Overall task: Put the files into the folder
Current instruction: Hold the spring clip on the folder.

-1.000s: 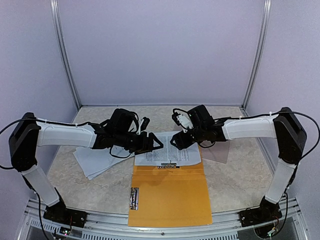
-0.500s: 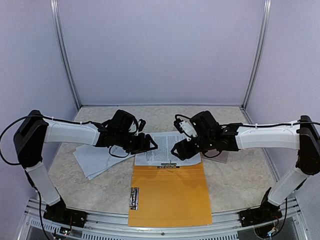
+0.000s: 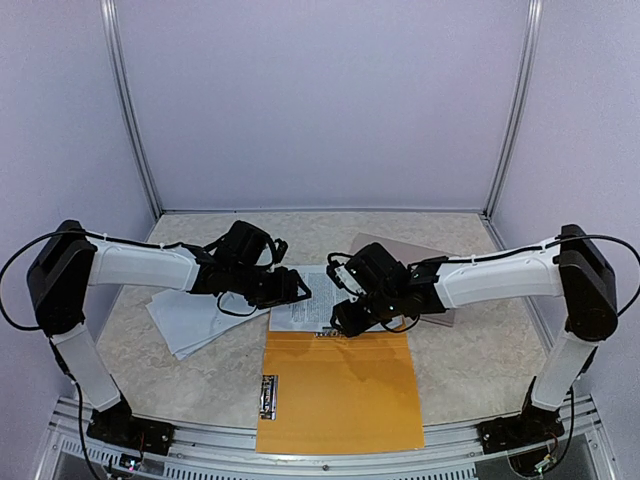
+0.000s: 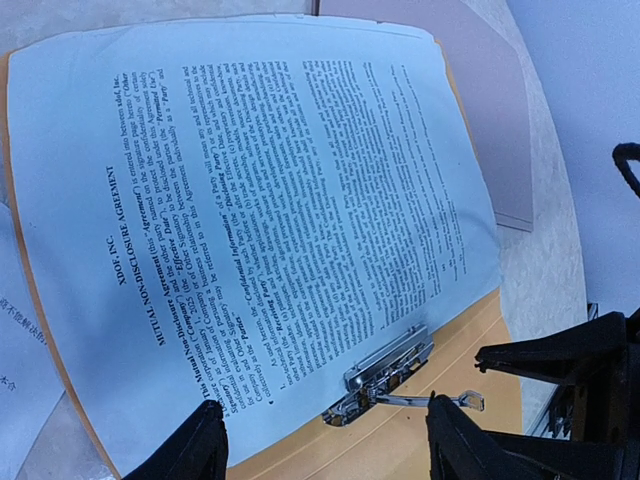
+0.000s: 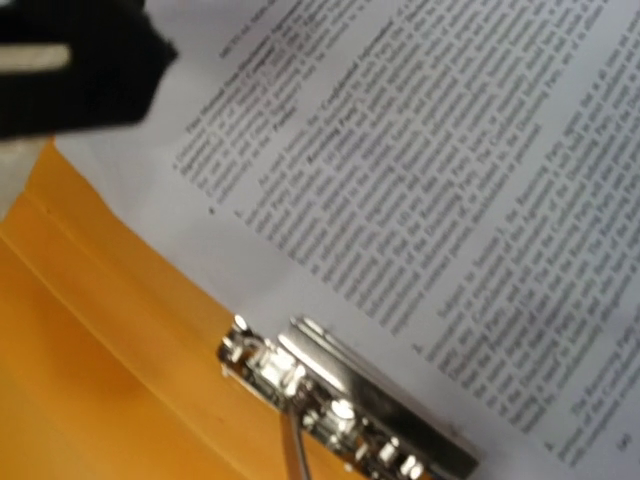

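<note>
**Q:** Where are the files?
**A:** One printed sheet (image 3: 312, 308), white with dense black text and headed "Mutual Non-Disclosure Agreement", lies flat on the far part of the folder (image 3: 340, 385). The loose sheets (image 3: 190, 320), also white, lie fanned just left of the folder and off it.

**Q:** What is the folder's condition?
**A:** It is orange, open and lying flat. Its metal clip (image 4: 388, 372) sits at the printed sheet's near long edge.

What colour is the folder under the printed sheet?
Orange; the folder shows best in the top external view.
</note>
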Motion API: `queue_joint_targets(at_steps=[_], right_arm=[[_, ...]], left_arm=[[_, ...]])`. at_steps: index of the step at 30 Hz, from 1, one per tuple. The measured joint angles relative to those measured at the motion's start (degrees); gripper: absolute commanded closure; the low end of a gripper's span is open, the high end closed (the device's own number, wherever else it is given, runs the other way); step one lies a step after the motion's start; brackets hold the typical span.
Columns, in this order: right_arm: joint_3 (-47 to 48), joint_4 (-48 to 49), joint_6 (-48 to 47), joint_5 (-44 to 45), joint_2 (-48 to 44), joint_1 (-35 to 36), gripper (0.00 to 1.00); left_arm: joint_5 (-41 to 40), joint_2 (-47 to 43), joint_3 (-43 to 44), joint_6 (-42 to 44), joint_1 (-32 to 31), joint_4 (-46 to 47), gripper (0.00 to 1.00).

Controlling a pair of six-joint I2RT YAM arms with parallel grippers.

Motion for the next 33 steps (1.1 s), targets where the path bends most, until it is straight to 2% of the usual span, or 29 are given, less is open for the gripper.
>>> queue_joint_targets(at_steps=[19,33], right_arm=[[1.55,-1.14,1.01,1.11,1.01,0.33,0.80],[1.73,-1.90,1.11,1.62,1.44,0.33,0.90]], left_arm=[[-0.48,0.00,-0.09,0.46,0.00,-0.02,0.35],[-0.63,0.00,-0.42,0.59,0.00,-0.28,0.35]])
